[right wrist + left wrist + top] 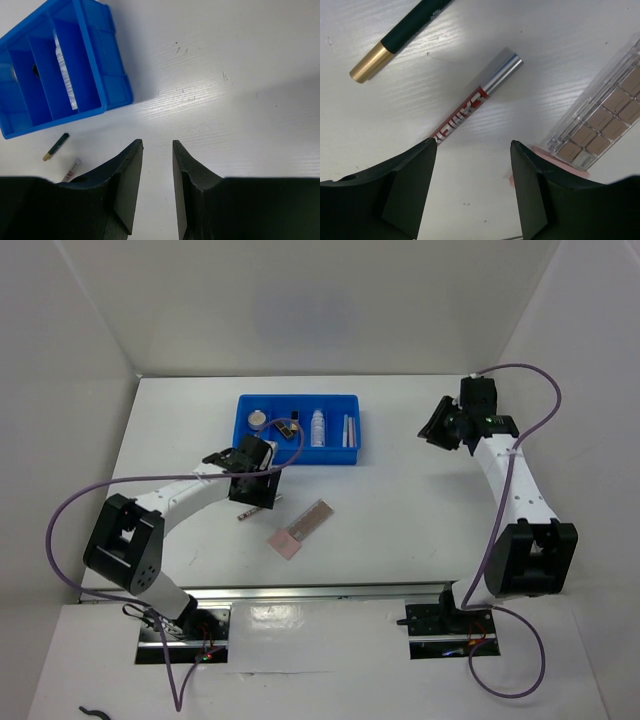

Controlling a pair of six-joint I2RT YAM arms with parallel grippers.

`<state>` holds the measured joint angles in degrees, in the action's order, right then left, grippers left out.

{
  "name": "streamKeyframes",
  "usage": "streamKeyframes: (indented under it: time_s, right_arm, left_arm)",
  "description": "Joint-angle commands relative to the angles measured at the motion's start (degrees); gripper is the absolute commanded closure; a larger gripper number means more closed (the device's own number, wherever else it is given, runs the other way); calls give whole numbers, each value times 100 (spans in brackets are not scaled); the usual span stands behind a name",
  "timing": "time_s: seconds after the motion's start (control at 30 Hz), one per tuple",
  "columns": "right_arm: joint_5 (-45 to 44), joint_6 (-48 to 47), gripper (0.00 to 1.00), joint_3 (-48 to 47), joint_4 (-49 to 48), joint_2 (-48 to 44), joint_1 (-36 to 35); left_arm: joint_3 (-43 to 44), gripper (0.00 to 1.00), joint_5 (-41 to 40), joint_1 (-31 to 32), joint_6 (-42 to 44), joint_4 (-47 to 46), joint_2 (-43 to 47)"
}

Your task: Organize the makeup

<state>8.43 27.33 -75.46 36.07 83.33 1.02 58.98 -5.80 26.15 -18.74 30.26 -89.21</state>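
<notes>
My left gripper (251,498) is open and empty, low over the table just in front of the blue tray (300,461). In the left wrist view the gripper (472,146) has a red and silver pencil (477,100) just beyond its tips. A black pencil with a gold end (400,37) lies farther off, and a clear-lidded pink palette (605,117) lies to the right. The palette (303,528) lies on the table right of this gripper. My right gripper (440,426) is open and empty, right of the tray. The tray holds a round compact (258,420), a black-gold lipstick (285,426), a clear tube (318,427) and slim pencils (349,430).
The right wrist view shows my right gripper (156,144) above bare white table, with the tray (112,75) at upper left. The black pencil (56,146) and the red pencil (71,170) lie below the tray. White walls enclose the table on three sides.
</notes>
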Motion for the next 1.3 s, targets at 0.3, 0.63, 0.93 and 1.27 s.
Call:
streamKeyframes:
  time_s: [0.3, 0.63, 0.93, 1.27]
  right_arm:
    - [-8, -79, 62, 93, 154, -493, 30]
    - [-60, -79, 62, 146, 154, -599, 30]
    - [-183, -132, 62, 146, 207, -757, 30]
    - [-183, -132, 62, 146, 260, -810, 30]
  left_arm:
    - [140, 26, -149, -189, 318, -600, -589]
    - [262, 44, 236, -242, 266, -451, -1414]
    - [772, 100, 808, -242, 467, 75, -915]
    - [3452, 100, 3478, -365, -181, 633, -1334]
